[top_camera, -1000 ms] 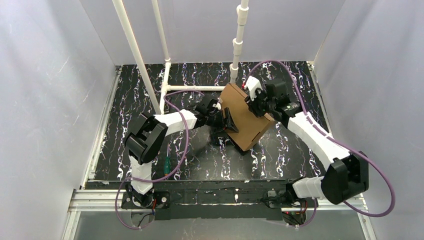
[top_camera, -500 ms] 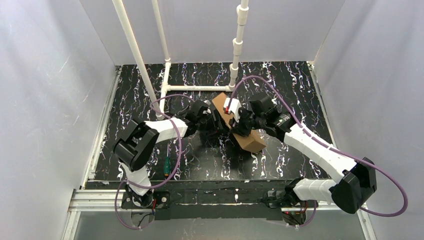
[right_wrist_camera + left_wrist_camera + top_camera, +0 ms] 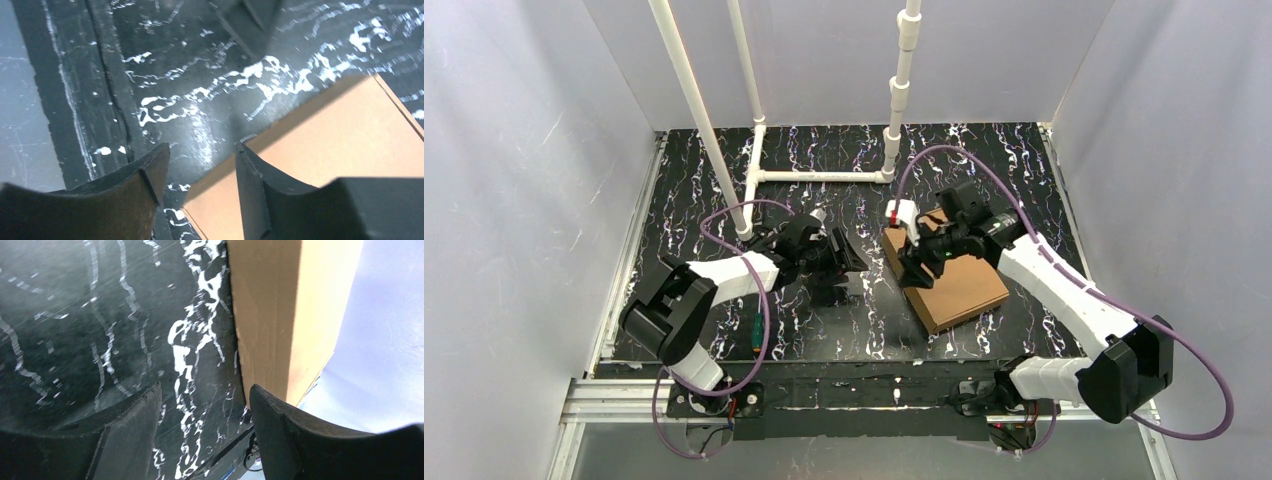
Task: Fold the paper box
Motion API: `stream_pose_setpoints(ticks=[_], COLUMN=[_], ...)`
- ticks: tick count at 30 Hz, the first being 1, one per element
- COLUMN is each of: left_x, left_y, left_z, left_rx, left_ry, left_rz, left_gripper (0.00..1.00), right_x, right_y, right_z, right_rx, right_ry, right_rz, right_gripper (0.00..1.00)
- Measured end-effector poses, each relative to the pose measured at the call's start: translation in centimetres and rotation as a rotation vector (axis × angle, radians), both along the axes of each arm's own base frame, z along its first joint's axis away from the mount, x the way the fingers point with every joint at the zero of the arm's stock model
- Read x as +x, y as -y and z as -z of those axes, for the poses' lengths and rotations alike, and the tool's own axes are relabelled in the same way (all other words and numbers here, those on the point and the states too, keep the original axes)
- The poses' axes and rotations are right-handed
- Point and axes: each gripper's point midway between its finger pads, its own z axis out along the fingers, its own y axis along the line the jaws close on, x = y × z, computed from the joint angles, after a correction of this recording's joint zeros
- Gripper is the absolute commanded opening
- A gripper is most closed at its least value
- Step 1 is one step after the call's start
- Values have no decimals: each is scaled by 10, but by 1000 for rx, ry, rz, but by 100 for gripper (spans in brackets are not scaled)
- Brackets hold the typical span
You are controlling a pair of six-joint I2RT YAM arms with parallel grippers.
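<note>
The box [image 3: 952, 285] lies flat on the table [image 3: 1004, 160], right of centre. It is folded up into a shallow rectangle of plain brown cardboard, broad face up. It sits skewed, with its long sides running diagonally and one corner pointing toward the table's near edge.

Bright, even light; wrist views slightly motion-blurred.
</note>
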Motion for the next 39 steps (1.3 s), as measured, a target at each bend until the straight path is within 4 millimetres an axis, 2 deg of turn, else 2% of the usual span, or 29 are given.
stream_pose_setpoints(ticks=[2,5,7,9,11,12,13,16,20,23,25,27,29,31,33,34,35,37,38,39], left_x=[-6,-15,-19,-20,-22,-23,-23,-30,-50,-60,-64,-71,-77,-83,-88,-90,-91,-93,-95,-96], left_y=[-8,-19,-23,-24,-26,-27,-27,-29,-39,-52,-61,-70,-76,-80,-83,-82,-81,-79,-78,-77], left_z=[4,2,-10,-30,-48,-56,-62,-71,-80,-99,-114,-131,-146,-153,-157,-159,-160,-162,-163,-163], left_rx=[8,16,10,-7,-18,-16,-15,-2,47,85,94,76,36,-6,-43,-67,-75,-100,-107,-112], left_ry=[-6,7,40,99,150,168,180,204,224,284,343,404,468,514,532,533,538,530,526,522], left_rz=[-5,0,13,30,46,57,65,92,146,171,173,169,154,139,128,125,128,136,144,149], left_gripper=[63,64,65,64,61,56,51,47,47,47,46,49,58,71,88,93,95,96,96,97], right_x=[11,35,49,58,63,66,68,80,97,100,90,69,39,14,-9,-25,-30,-49,-56,-62], right_y=[11,39,62,89,109,120,127,149,184,203,208,202,191,183,177,173,171,164,160,156], right_z=[1,9,21,37,51,57,59,60,61,61,55,46,36,26,26,33,36,51,56,60], right_rx=[-5,-9,-9,-24,-47,-60,-67,-63,-82,-89,-93,-99,-101,-107,-123,-135,-136,-146,-147,-144], right_ry=[6,-4,-22,-50,-66,-73,-78,-72,-52,-68,-65,-22,50,147,232,263,264,257,247,234], right_rz=[40,152,241,345,429,473,503,603,750,798,724,558,371,224,88,-2,-31,-168,-230,-288], right_gripper=[63,64,65,67,67,66,65,58,47,44,46,52,57,55,47,39,31,6,1,1])
